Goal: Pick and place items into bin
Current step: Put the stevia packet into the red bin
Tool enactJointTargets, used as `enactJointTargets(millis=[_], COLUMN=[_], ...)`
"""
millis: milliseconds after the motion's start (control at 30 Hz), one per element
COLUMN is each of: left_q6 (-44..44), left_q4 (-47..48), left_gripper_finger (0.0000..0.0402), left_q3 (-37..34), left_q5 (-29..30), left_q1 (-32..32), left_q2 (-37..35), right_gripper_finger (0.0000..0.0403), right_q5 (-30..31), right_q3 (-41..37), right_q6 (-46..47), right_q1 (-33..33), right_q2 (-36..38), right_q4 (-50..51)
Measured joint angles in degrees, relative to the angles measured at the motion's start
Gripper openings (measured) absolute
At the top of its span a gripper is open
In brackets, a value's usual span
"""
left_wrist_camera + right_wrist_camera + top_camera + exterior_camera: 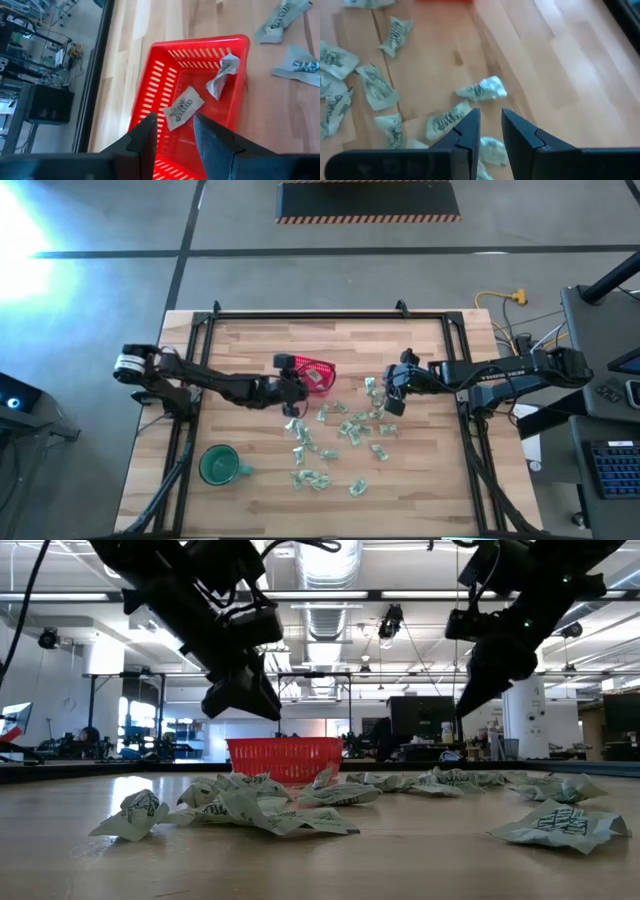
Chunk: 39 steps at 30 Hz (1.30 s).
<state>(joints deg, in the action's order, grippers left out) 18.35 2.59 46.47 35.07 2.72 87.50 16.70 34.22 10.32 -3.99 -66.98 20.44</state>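
Left claw (172,135) hovers right over the small red square plastic basket with mesh sides (150,85), fingers parted and empty, and two crinkled green-and-white wrapped pieces (183,107) lie on the basket floor just beyond its tips. That looks to me like a drop just made. Over on the other side, the right claw (490,131) hangs above the wooden table (560,75), fingers slightly apart with nothing between them, and a pale wrapper (482,90) sits just ahead of it, more scattered beside and beneath. Next, I'd say, the right one needs to descend squarely onto a single wrapper and pinch, while the left swings back to the scatter.
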Motion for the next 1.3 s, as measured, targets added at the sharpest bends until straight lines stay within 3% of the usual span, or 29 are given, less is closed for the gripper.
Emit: enactJointTargets(millis=[267, 367, 733, 1300], left_q6=[-0.8, -1.8, -4.7, -4.7], left_q4=[0.1, 0.9, 4.0, 4.0], left_gripper_finger=[0.0114, 0.0114, 0.0114, 0.0114], left_q3=[-0.9, -1.0, -1.1, -1.1], left_q5=[0.1, 0.1, 0.1, 0.1], left_q1=[0.0, 0.0, 0.3, 0.4], left_q2=[-3.3, -4.5, -7.0, -7.0], right_gripper_finger=[0.0112, 0.0131, 0.0183, 0.0170], right_q5=[-0.4, -3.1, -4.7, -5.2], right_q3=[0.0, 0.0, 2.4, 3.3], right_q6=[-3.6, -3.6, 7.0, 15.2], right_q1=[-3.2, -4.6, -8.1, -8.5], right_q2=[-4.9, -8.3, -18.4, -22.9], right_q4=[-7.6, -11.6, -12.9, -12.7])
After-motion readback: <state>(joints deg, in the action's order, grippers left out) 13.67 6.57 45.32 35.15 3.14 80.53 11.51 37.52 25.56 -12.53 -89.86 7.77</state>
